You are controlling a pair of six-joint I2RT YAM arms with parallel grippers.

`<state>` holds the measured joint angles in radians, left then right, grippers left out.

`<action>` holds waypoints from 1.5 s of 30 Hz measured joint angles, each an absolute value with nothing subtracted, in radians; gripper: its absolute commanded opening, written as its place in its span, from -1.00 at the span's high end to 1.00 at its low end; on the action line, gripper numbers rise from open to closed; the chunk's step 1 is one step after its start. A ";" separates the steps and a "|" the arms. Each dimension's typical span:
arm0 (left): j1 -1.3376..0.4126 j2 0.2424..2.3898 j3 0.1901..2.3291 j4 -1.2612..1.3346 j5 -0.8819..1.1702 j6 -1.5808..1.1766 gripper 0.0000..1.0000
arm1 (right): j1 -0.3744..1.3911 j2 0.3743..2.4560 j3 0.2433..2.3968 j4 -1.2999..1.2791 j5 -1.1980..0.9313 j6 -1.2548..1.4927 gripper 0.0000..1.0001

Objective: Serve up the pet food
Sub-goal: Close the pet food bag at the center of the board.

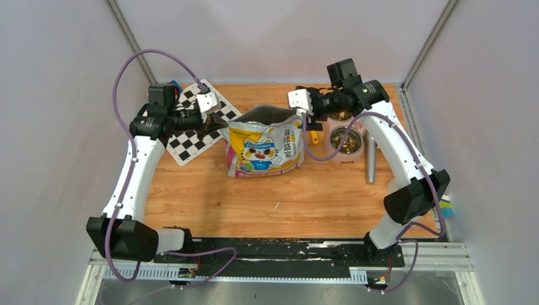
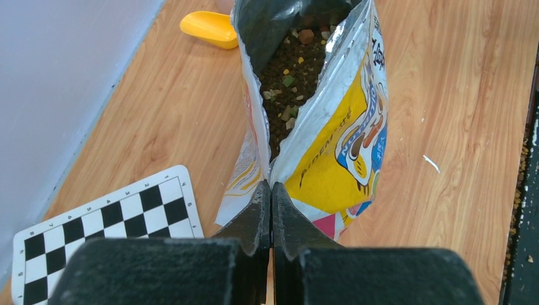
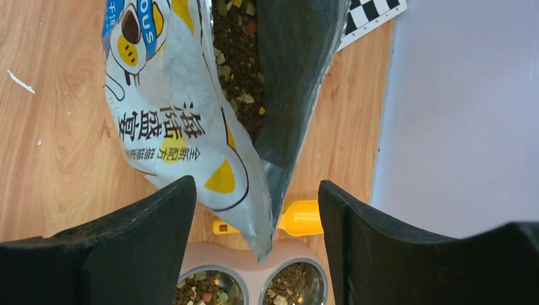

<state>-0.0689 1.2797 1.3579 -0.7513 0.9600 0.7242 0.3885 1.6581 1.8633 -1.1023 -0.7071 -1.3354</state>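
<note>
Pet food inside open bag, plain only from wrist views

— What stands mid-table?
— A glossy cat-print bag, upright with its mouth open, on the wooden table.
— Left of it?
— A checkerboard card, lying flat.
— And right?
— A pink twin-bowl feeder, with a yellow scoop between it and the bag. A metal cylinder lies beside the feeder.
</note>
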 measured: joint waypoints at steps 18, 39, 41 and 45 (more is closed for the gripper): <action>-0.068 1.271 1.353 -0.756 0.960 0.728 1.00 | 0.455 1.755 1.937 -1.118 -0.587 -1.271 0.33; -0.068 1.263 1.353 -0.790 0.966 0.769 1.00 | 0.458 1.748 1.952 -1.204 -0.525 -1.340 1.00; -0.068 1.261 1.353 -0.796 0.965 0.776 1.00 | 0.458 1.748 1.954 -1.212 -0.522 -1.345 1.00; -0.069 1.258 1.354 -0.807 0.951 0.804 1.00 | 0.453 1.748 1.956 -1.215 -0.524 -1.364 1.00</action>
<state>-0.0689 1.2583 1.3544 -0.8066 0.9512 0.8036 0.4526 1.7477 1.9560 -1.2152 -0.5243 -1.3636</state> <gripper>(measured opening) 0.007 0.023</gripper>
